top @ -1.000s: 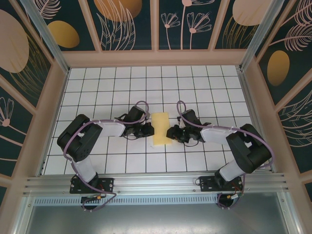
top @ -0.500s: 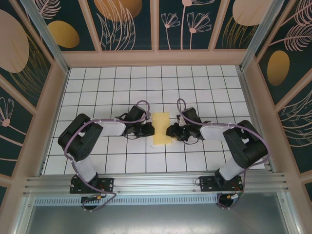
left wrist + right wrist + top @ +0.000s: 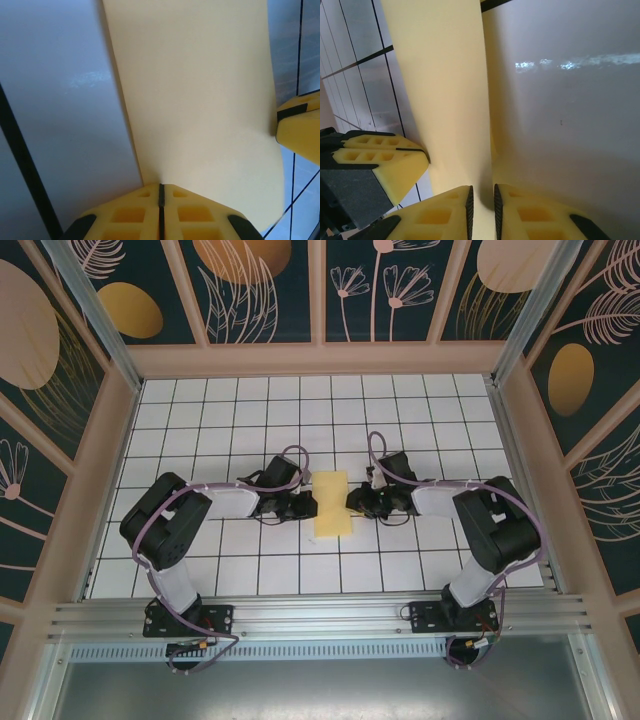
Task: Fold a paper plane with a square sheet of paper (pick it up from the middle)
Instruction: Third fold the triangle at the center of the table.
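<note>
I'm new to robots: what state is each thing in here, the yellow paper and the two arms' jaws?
square sheet of paper: folded to a narrow rectangle, between the two grippers.
left gripper: jaws shut on the paper's left edge.
right gripper: jaws nearly closed, a narrow gap showing, the paper's right edge between them.

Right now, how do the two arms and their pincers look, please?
Both the left arm and the right arm have white links between bulky black joints, with a thin purple cable looping along each. The left pincer and the right pincer have yellow fingers with recessed square cells and black strips along the inner edges.
</note>
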